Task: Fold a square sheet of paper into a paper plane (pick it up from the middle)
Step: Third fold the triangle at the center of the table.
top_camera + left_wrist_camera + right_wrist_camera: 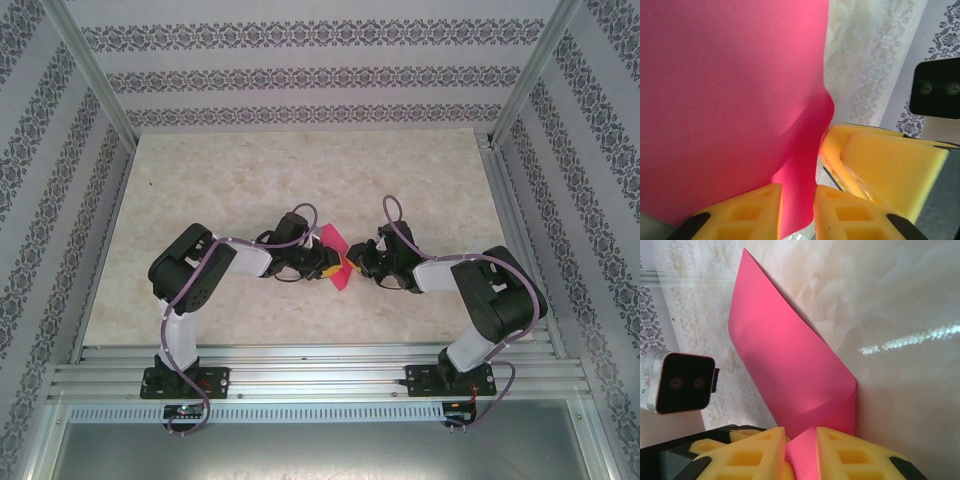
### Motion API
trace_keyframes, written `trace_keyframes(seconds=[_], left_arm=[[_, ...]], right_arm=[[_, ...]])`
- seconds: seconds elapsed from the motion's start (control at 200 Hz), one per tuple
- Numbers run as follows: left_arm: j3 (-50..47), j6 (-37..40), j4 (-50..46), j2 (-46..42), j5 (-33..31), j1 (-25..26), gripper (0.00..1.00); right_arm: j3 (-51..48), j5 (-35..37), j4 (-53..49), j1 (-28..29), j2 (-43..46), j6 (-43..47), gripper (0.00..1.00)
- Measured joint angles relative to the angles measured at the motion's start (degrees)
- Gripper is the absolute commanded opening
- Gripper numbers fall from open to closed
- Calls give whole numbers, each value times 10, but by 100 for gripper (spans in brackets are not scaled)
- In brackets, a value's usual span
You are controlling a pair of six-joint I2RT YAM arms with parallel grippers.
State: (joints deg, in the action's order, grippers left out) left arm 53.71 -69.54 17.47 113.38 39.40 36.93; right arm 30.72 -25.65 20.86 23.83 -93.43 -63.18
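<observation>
While left gripper and right gripper have sheet between open fingers, lower edge hidden.

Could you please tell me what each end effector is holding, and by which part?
Neither holds the pink sheet of paper: the left end effector and the right end effector each have it between open fingers, close to where it curls over.

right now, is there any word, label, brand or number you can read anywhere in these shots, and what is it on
No readable text anywhere.
pink paper: plain, no print.
walls: repeated ornament bands, no letters.
black camera: two lenses, no label that can be read.
table: marbled surface, no marks.
</observation>
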Motion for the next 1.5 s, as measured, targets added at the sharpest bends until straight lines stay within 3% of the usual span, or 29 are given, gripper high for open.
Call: trace_keyframes(seconds=[0.305,0.894,1.239,1.504], left_arm=[[12,-2,1,7,2,0,29],[18,-12,7,17,4,7,5],[20,-2,-1,17,-4,7,2],[21,27,-36,4,-7,-2,2]], right_arm=[[-1,-2,2,0,0,0,23],[-1,-7,-3,0,5,1,26],[32,18,-146,0,93,63,31],[67,46,-241,3,100,110,24]])
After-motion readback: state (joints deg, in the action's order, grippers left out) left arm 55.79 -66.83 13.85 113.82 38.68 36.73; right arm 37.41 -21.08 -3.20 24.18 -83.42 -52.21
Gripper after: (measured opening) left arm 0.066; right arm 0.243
